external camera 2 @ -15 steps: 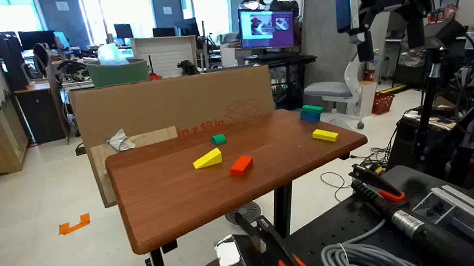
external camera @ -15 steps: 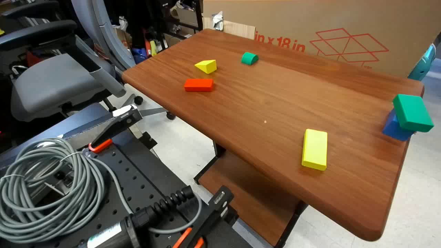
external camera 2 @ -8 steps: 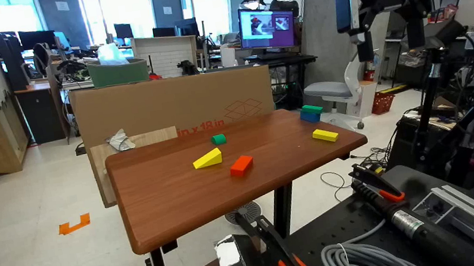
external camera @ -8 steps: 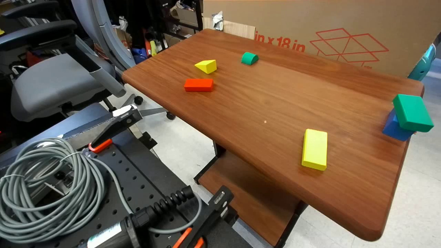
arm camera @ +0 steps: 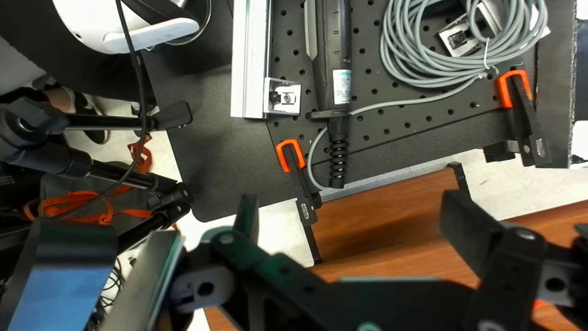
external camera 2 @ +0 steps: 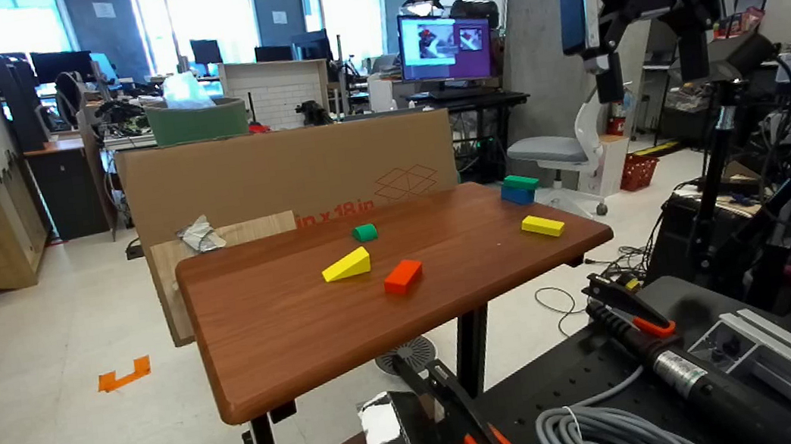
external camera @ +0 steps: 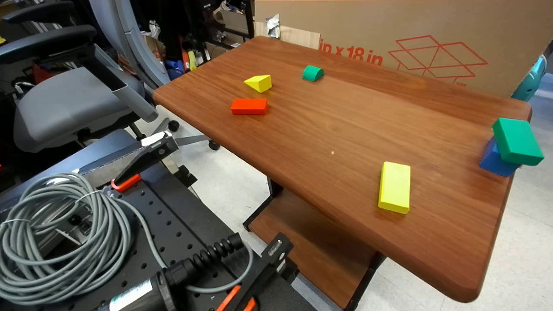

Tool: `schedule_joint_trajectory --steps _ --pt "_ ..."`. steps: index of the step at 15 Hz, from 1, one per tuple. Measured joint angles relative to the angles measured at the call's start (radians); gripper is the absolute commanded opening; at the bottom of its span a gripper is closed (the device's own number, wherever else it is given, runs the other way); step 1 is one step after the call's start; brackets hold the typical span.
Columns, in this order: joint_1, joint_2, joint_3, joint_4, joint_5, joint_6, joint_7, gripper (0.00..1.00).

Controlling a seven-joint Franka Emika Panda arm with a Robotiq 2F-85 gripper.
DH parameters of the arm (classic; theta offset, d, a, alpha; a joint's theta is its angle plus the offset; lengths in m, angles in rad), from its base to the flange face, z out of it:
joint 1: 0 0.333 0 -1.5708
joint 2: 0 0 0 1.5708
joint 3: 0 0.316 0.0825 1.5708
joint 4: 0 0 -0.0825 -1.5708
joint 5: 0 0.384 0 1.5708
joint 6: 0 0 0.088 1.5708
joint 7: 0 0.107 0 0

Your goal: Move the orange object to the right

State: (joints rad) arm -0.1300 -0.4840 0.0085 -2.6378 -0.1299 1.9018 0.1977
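The orange object (external camera: 249, 106) is a small flat orange-red block. It lies on the brown table (external camera: 345, 112) near the edge, beside a yellow wedge, and it also shows in an exterior view (external camera 2: 403, 277). My gripper (external camera 2: 651, 75) hangs high above the table's level at the upper right of that view, well apart from the block. In the wrist view the gripper (arm camera: 350, 204) is open with wide-apart fingers and nothing between them. A small orange-red patch peeks out by the right finger there; most of it is hidden.
A yellow wedge (external camera: 259, 83), a green half-round block (external camera: 313, 73), a yellow block (external camera: 394, 187) and a green block (external camera: 518, 141) on a blue block (external camera: 497, 160) are on the table. A black pegboard cart (arm camera: 395, 105) with coiled cable and clamps stands alongside.
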Motion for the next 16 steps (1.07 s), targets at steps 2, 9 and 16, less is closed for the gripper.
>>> schedule_joint_trajectory --steps 2,9,16 --pt "0.0 0.0 0.0 0.0 0.0 0.0 0.0 1.0" --pt "0.004 0.003 0.0 0.0 0.004 0.009 0.006 1.0" --pt "0.038 0.083 0.047 -0.001 0.079 0.217 0.198 1.0"
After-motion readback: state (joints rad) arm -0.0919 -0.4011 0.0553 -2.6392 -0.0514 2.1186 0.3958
